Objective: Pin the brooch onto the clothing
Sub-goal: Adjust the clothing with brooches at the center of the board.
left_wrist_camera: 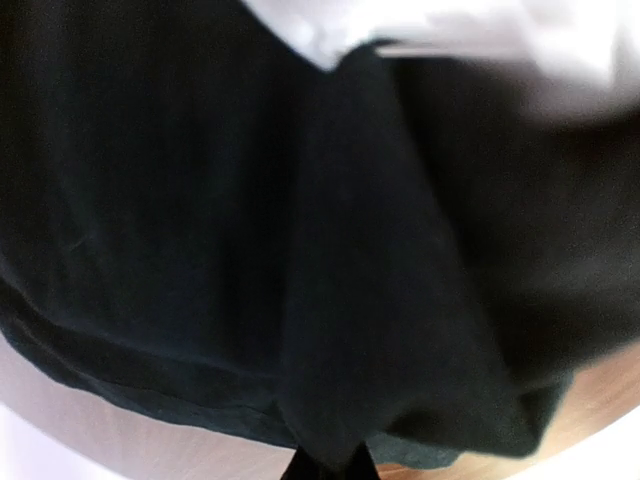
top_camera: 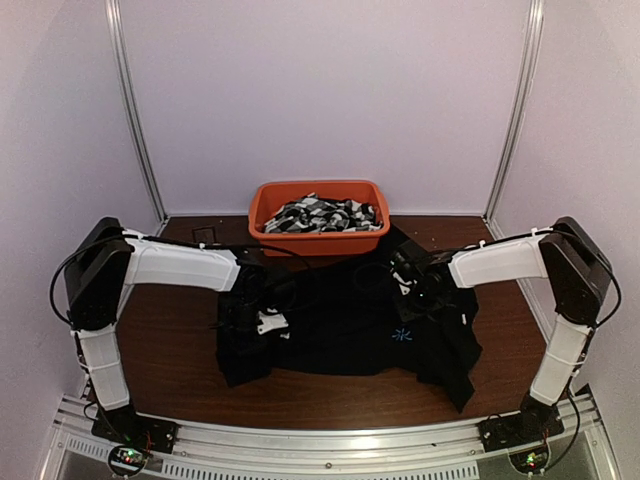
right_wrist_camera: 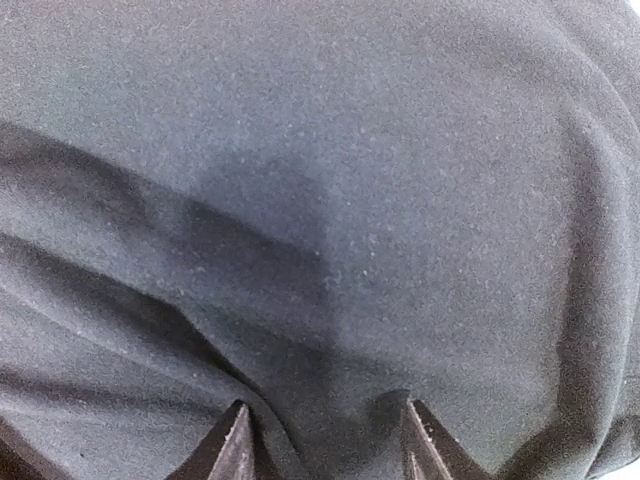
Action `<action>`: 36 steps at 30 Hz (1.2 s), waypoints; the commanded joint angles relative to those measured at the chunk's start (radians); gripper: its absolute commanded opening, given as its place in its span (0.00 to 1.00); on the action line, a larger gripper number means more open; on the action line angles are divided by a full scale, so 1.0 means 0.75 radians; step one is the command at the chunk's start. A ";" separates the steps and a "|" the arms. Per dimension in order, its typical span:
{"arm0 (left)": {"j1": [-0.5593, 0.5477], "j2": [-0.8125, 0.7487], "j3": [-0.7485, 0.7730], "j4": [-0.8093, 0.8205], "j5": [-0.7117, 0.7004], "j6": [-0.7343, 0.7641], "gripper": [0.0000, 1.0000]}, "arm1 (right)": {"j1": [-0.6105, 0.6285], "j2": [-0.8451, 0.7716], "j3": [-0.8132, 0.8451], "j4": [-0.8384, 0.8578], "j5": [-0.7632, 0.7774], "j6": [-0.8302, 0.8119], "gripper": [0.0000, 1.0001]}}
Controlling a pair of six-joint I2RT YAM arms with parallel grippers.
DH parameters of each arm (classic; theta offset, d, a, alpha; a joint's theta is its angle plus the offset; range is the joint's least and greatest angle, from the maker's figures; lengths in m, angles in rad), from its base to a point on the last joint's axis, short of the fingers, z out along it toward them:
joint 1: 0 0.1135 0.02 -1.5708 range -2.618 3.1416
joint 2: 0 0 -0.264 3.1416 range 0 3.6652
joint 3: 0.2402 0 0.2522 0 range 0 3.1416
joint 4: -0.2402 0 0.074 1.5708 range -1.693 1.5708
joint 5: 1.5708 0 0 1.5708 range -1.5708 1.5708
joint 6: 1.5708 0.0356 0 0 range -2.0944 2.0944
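Shows a black shirt (top_camera: 340, 330) spread rumpled over the middle of the brown worktop (top_camera: 170, 350), with a light-blue starburst mark (top_camera: 402, 335) on its front, right of centre. Shows an orange tub (top_camera: 300, 238) just behind the shirt, near the back wall, filled with black-and-white patterned fabrics (top_camera: 325, 213). Finds the left end effector (top_camera: 263, 323) down on the shirt's left part, well apart from the starburst. Reveals, through the left wrist camera, dark tips drawn together at the bottom edge of the frame and clamped on a fold of the black cloth gathered to a point there, with a strip of bare wood visible beyond the hem. Finds the right end effector (top_camera: 405, 280) on the shirt's upper right area, near the starburst and behind it. Reveals, through the right wrist camera, two pointed fingertips (right_wrist_camera: 235, 445) standing apart and pressed into the fabric, a low hump of cloth between, nothing clearly gripped. Fills both wrist views almost wholly with black fabric.
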 commanded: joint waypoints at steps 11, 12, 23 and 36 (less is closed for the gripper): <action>0.076 -0.031 0.085 -0.115 -0.281 0.029 0.00 | -0.066 -0.031 -0.054 -0.067 0.069 0.008 0.49; 0.078 -0.048 0.087 -0.114 -0.275 0.036 0.00 | -0.070 -0.033 -0.054 -0.066 0.071 0.011 0.49; 0.097 -0.101 0.118 -0.151 -0.356 0.051 0.60 | -0.078 -0.122 -0.046 -0.041 -0.002 0.027 0.49; 0.263 -0.349 0.276 0.239 -0.299 0.013 0.98 | -0.040 -0.378 -0.021 -0.088 -0.073 -0.060 0.73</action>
